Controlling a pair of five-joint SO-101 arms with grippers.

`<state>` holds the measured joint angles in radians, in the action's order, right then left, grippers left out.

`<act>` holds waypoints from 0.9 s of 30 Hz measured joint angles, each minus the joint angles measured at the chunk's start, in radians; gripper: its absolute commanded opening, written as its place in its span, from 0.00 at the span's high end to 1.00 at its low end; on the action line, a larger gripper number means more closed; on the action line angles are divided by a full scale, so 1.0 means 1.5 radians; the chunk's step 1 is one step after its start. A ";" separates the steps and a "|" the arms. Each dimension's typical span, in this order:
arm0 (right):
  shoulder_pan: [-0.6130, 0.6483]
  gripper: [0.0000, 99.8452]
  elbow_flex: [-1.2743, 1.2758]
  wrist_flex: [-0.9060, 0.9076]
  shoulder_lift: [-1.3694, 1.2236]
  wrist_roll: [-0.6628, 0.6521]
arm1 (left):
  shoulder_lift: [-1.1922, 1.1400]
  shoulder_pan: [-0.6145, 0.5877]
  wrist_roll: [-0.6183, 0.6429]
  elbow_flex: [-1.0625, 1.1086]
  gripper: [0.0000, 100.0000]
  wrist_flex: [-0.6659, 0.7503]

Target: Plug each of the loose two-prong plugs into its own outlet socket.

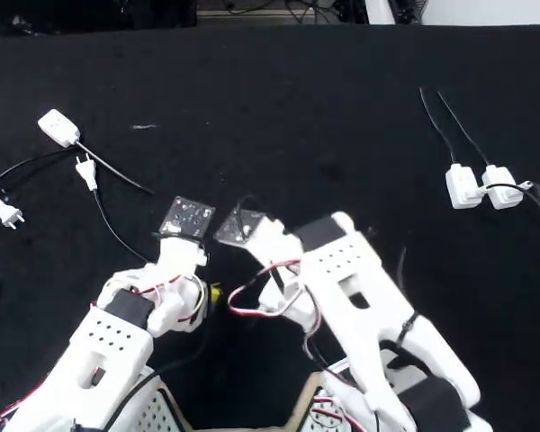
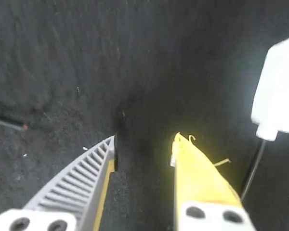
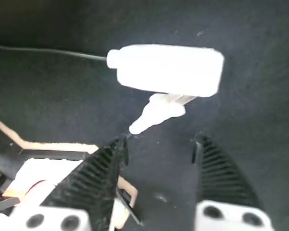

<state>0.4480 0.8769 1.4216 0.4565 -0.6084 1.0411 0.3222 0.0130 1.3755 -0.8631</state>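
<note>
Both arms sit low at the near edge of the black table, their grippers side by side near its middle. The left gripper is spread apart and holds nothing, with bare table showing between its grey ribbed finger and its yellow one. A white cabled block lies beyond the yellow finger. The right gripper is likewise parted and empty. Just ahead of its black fingers lies a socket, white, with a loose plug against its side. In the high view two loose two-prong plugs lie on the table's left side, well apart from both grippers. The first loose plug is near a lone outlet socket, and the second loose plug is close to the left edge. On the right side a pair of sockets rests just beside each other, dark cables running from them toward the far edge.
</note>
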 measured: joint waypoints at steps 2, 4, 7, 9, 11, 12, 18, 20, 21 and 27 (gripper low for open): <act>0.011 0.76 0.033 -0.007 0.016 0.001 | 0.001 0.002 -0.001 -0.001 0.81 0.000; 0.028 0.76 0.066 -0.029 0.028 0.001 | 0.002 0.001 -0.001 0.000 0.81 0.000; 0.026 0.76 0.086 -0.062 0.033 0.001 | 0.005 0.000 -0.001 -0.001 0.81 0.000; 0.024 0.76 0.097 -0.091 0.033 0.001 | 0.006 0.000 -0.001 -0.001 0.81 0.000; 0.005 0.76 0.117 -0.124 0.033 0.001 | 0.006 0.000 -0.001 -0.001 0.81 0.000; 0.004 0.76 0.130 -0.140 0.033 0.001 | 0.006 0.000 -0.001 -0.001 0.81 0.000; -0.001 0.77 0.206 -0.254 0.033 0.023 | 0.006 -0.057 0.004 -0.001 0.81 0.000; -0.014 0.77 0.212 -0.281 0.033 0.039 | 0.006 -0.104 0.027 -0.001 0.81 0.000; -0.021 0.77 0.212 -0.289 0.033 0.043 | 0.006 -0.131 0.034 -0.001 0.81 0.000; -0.061 0.92 0.227 -0.307 0.040 0.040 | 0.006 -0.191 0.049 -0.009 0.81 0.000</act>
<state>0.3560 1.2175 0.9613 0.5163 -0.5485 1.0503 0.0353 0.0867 1.3617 -0.8631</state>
